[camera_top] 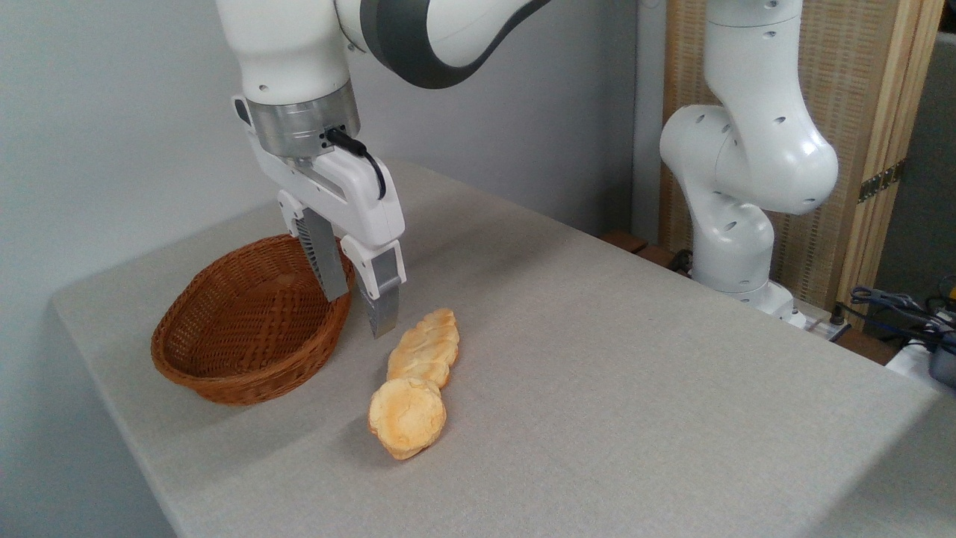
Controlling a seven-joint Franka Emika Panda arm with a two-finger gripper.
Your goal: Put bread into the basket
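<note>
The bread (407, 416) lies flat on the grey bench (635, 359), touching the near end of a longer ridged pastry (424, 347). The basket (250, 377) sits to the left, apart from both. Above the gap between basket and pastry hangs the gripper (361, 312), its jaws parted and holding nothing.

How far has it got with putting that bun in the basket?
Nothing looks done yet: the basket is empty, and the bread lies on the table, touching the longer pastry. The gripper hangs with its jaws open and empty, beside the basket's rim, above the table. Grasping the bun, carrying it over and dropping it in all remain.
</note>
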